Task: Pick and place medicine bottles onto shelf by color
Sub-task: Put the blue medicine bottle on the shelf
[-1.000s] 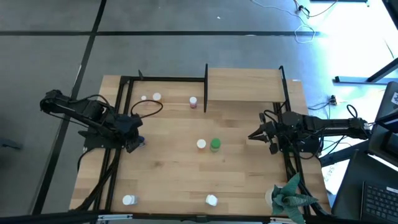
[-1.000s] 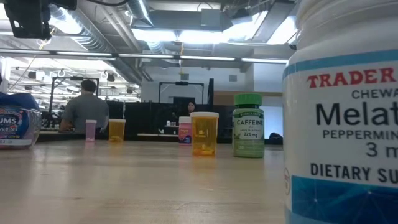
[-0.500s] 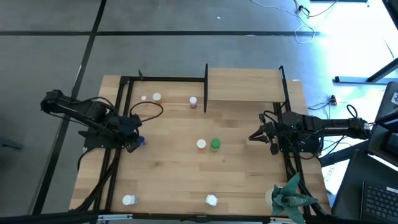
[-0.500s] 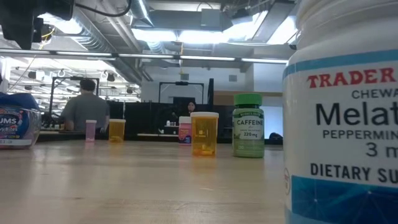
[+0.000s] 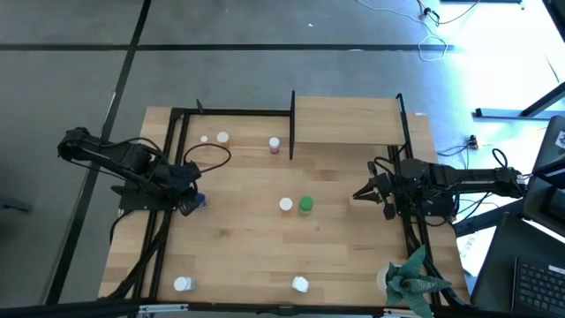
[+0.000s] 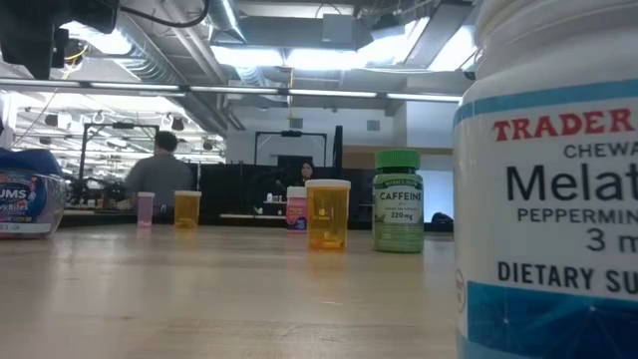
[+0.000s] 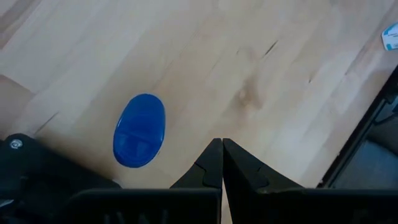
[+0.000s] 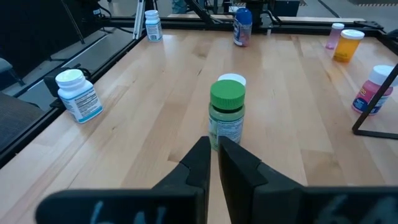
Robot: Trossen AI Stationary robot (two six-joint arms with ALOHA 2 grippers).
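Medicine bottles stand upright on the table. A blue-capped bottle [image 7: 139, 130] [image 5: 200, 202] is at the left, and my left gripper [image 7: 222, 163] [image 5: 189, 204] hangs shut just above and beside it, pointing steeply down. A green bottle [image 8: 227, 115] [image 5: 305, 206] and a white-capped orange bottle [image 5: 285, 204] [image 6: 328, 212] stand mid-table. My right gripper [image 8: 214, 152] [image 5: 357, 193] is shut, almost level, to their right and short of the green one. The shelf [image 5: 346, 119] lies at the far right.
Two small bottles [image 5: 214, 138] and a pink one [image 5: 274, 144] stand near the far edge. White bottles [image 5: 182, 283] [image 5: 300, 283] stand near the front edge. A green paper plant [image 5: 410, 278] sits at the front right. Black frame rails [image 5: 177, 159] run along the table's sides.
My left gripper has tipped a little more steeply downward over the blue-capped bottle without shifting its place. My right arm has kept still. No bottle has moved.
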